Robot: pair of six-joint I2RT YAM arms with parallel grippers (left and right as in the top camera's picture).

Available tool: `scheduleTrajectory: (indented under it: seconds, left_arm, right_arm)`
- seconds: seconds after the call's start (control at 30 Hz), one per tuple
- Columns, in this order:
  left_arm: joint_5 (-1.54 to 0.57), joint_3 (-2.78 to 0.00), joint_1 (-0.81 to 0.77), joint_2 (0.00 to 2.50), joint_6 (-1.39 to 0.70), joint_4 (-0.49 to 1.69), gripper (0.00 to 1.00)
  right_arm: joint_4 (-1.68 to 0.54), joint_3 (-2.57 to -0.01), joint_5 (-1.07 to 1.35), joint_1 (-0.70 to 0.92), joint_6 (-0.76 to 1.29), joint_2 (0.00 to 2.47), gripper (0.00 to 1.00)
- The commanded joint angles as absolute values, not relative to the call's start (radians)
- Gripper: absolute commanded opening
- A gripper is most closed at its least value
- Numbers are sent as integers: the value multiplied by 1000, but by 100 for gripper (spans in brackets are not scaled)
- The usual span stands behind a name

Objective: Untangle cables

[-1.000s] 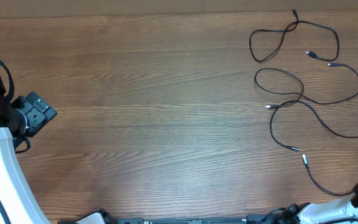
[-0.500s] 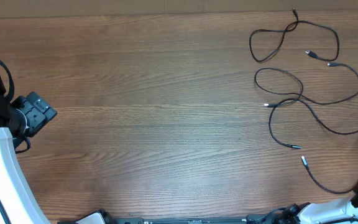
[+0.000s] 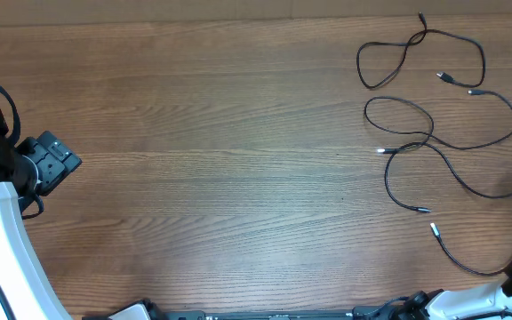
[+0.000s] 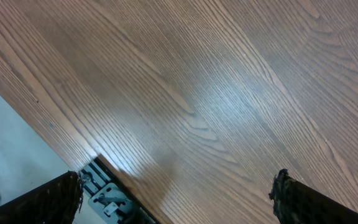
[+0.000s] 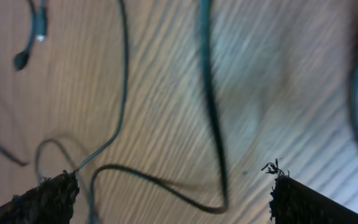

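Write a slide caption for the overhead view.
Thin black cables lie in loose, overlapping loops on the right of the wooden table; left gripper sits far left, apart from them.

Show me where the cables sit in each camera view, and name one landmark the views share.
Overhead: the cables lie in loose, overlapping loops in the picture's right part, from the top down toward the lower right corner.
Left wrist: not in it; only the bare table and its edge show.
Right wrist: the cables run blurred across the picture, close under the camera.
Shared landmark: the wood-grain table, seen in all three views.
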State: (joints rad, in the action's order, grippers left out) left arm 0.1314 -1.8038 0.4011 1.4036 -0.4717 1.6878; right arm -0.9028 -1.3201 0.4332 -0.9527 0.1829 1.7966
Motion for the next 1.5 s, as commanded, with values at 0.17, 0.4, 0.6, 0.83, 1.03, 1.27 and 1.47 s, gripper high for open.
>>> scheduleTrajectory:
  seconds: [0.17, 0.4, 0.6, 0.83, 1.03, 1.27, 1.47]
  left_arm:
    - [130, -1800, 405, 1405, -487, 1689, 100]
    - [130, -1800, 405, 1405, -487, 1689, 100]
    - [130, -1800, 405, 1405, -487, 1689, 99]
    - [130, -1800, 405, 1405, -487, 1689, 100]
    - [130, -1800, 405, 1405, -487, 1690, 100]
    - [130, -1800, 405, 1405, -487, 1689, 99]
    - [130, -1800, 405, 1405, -487, 1689, 99]
  right_arm:
    - [-961, -1328, 586, -869, 147, 1798, 100]
    - [-998, -1328, 528, -691, 115, 1798, 100]
    - [-991, -1328, 199, -567, 265, 1797, 100]
    - [-1012, -1331, 181, -574, 292, 1787, 100]
    - [-1019, -1331, 179, -627, 302, 1696, 100]
    - [-1037, -1331, 236, -708, 362, 1568, 100]
    - [-1058, -1329, 587, -631, 89, 1554, 100]
